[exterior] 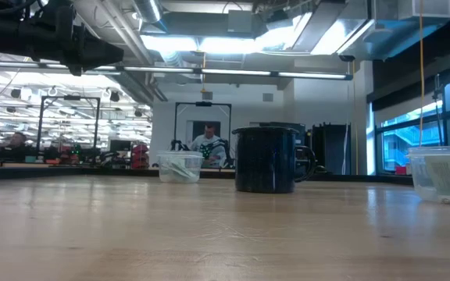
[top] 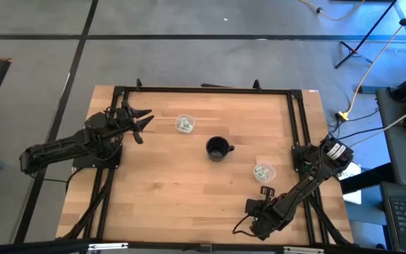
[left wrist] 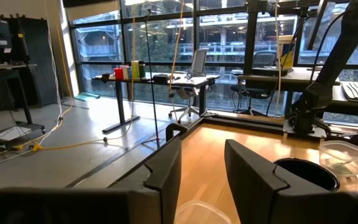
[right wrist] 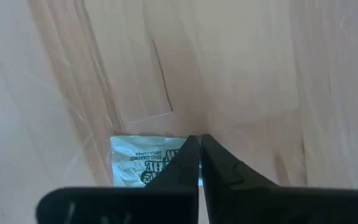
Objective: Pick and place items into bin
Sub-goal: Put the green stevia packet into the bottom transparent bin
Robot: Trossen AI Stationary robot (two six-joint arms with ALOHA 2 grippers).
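In the right wrist view, a pale green packet (right wrist: 143, 163) with dark print lies flat on the wood under my right gripper (right wrist: 199, 142), which is shut and points down. In the high view my right gripper (top: 254, 209) is near the table's near edge, and the arm hides the packet. Two clear containers hold more green packets, one (top: 185, 124) on the far left and one (top: 263, 171) right of the black mug (top: 218, 149). My left gripper (top: 144, 120) is open and hovers left of the far container (left wrist: 204, 213). My right gripper comes from above, pointing down, with its shut fingertips (right wrist: 191, 155) at the packet's corner (right wrist: 178, 144). The fingers cover the place of contact, so how much of the packet lies between them does not show. The rest of the packet lies flat on the table.
The black mug (exterior: 266, 160) stands mid-table between the two containers (exterior: 180, 166) (exterior: 444, 173). A black frame (top: 203, 89) runs along the table's far, left and right edges. Bare wood lies in front of the mug. A person sits in the room far behind.
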